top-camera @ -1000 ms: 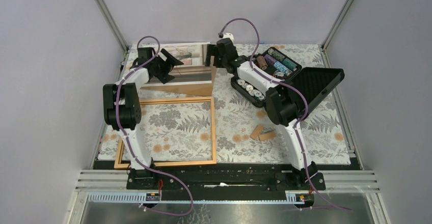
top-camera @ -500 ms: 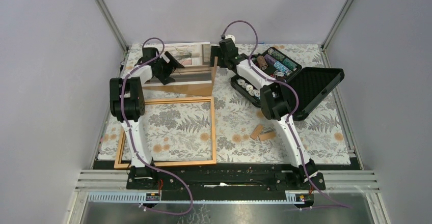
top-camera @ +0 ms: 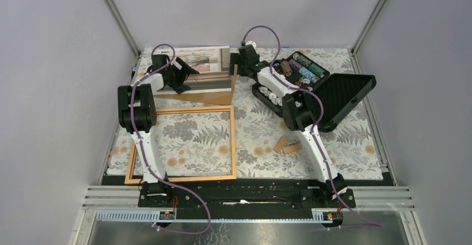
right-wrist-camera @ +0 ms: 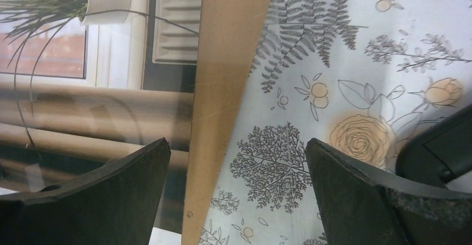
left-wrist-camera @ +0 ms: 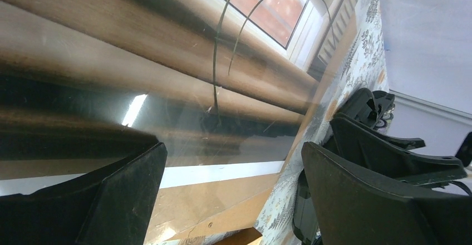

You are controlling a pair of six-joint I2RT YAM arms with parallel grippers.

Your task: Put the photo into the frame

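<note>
Seeing left gripper and right gripper spread wide, empty, at the photo ends. Gotta nip just paper, not the backing board.

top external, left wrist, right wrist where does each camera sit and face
Top external: above and behind the bases, looking down at the floral-cloth table; both arms show.
Left wrist: on the left arm, skimming the banded plant photo; its black fingers show.
Right wrist: looking down at the photo's edge and plain brown board; its black fingers show.
Shared: both wrist views see photo and board.
</note>
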